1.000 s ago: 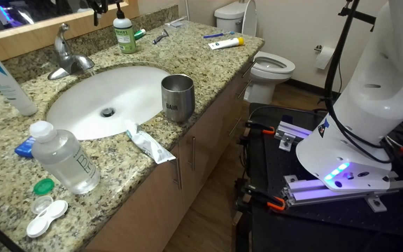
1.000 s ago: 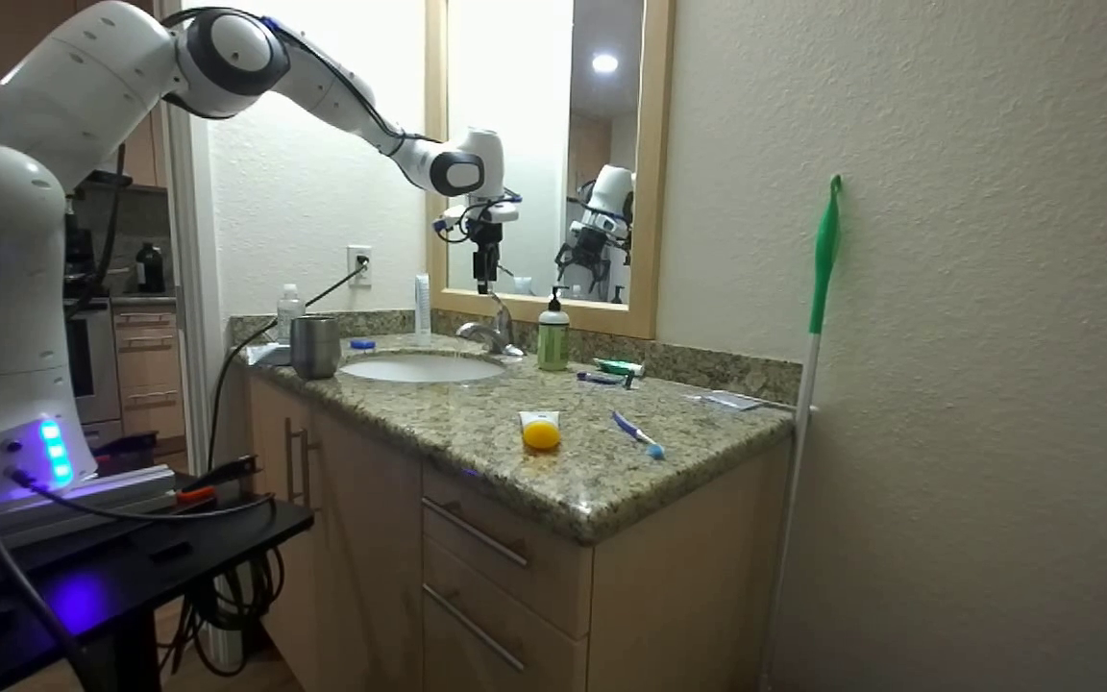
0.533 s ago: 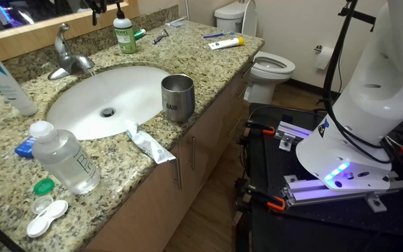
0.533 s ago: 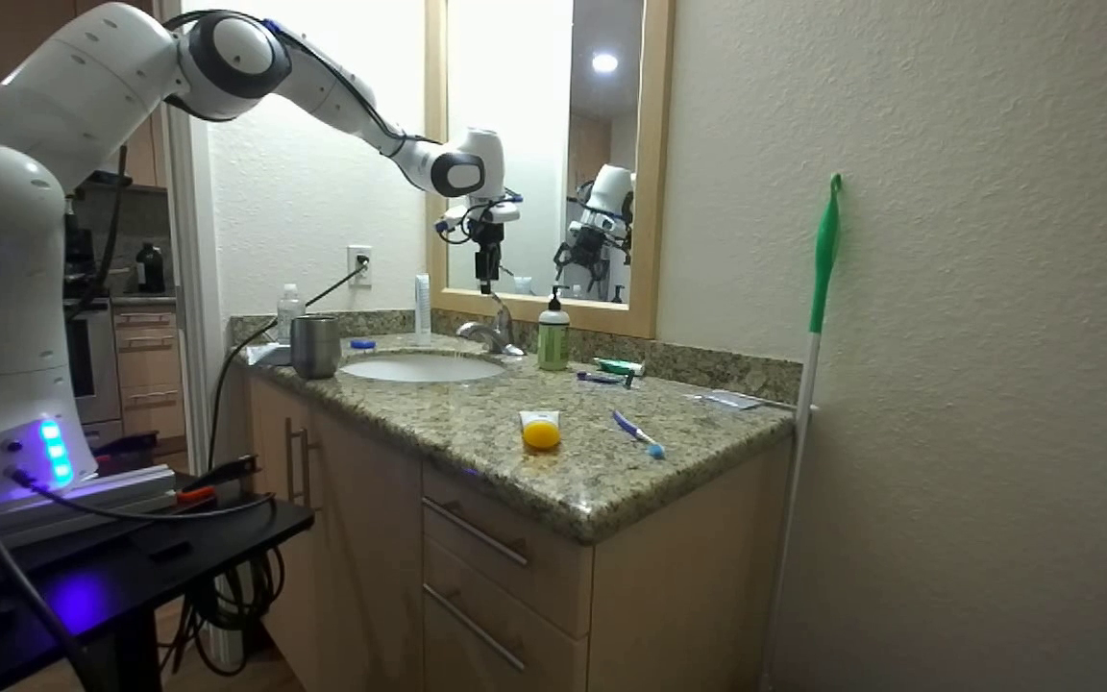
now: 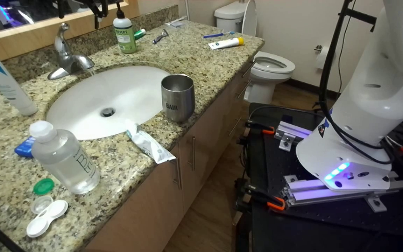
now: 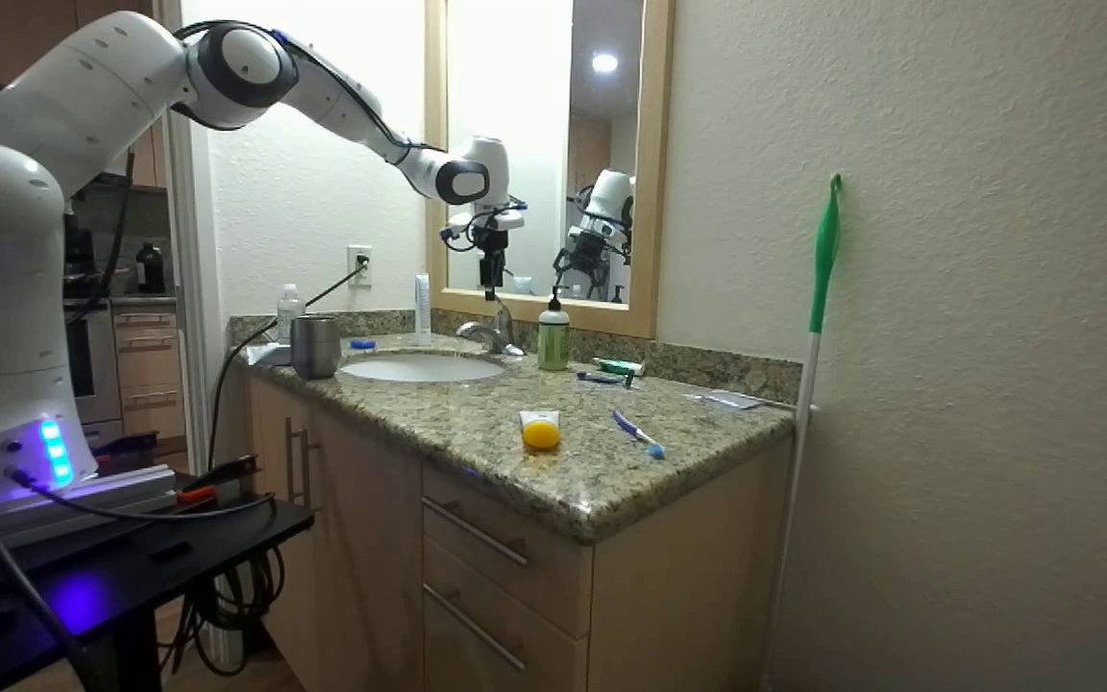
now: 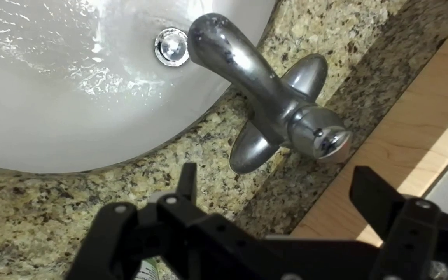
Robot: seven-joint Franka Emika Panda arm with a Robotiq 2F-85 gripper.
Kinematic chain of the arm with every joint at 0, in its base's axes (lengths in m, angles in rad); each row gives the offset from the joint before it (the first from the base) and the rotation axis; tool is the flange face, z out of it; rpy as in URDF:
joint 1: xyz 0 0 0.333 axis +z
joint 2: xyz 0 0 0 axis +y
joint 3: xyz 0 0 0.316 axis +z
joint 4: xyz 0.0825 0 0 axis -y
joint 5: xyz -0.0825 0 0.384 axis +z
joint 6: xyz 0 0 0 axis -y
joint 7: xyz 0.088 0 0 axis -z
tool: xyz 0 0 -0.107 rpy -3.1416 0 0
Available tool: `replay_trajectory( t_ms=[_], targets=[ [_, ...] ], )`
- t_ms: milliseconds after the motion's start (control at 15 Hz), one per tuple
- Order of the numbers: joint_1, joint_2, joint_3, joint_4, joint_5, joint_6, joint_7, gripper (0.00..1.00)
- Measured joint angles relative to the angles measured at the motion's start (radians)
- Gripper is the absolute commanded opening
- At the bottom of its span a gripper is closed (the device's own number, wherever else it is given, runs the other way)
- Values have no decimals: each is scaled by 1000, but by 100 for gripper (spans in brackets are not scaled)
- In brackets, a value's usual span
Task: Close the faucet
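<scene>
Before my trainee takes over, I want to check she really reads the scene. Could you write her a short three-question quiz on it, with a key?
1. Multiple choice: in the wrist view, the gripper is (a) shut, (b) open, (c) out of sight.
2. True or false: water is coming out of the faucet.
3. Fill in the blank: the steel cup on the counter bears the letters ...

Key: 1. b; 2. true; 3. BAIR.
</scene>
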Motion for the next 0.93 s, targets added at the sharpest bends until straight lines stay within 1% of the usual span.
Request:
replay_trajectory(
  t_ms=[333,533,600,800,933],
  targets=[
    [0,45,-24,29,-27,-81,83,100],
    [-2,96,-23,72,-26,-125,91,100],
    [-2,107,-20,87,-25,-113,91,100],
    [6,104,-11,106,-30,-24,60,100],
    [7,102,3,121,-29,-3,35,100]
  ],
)
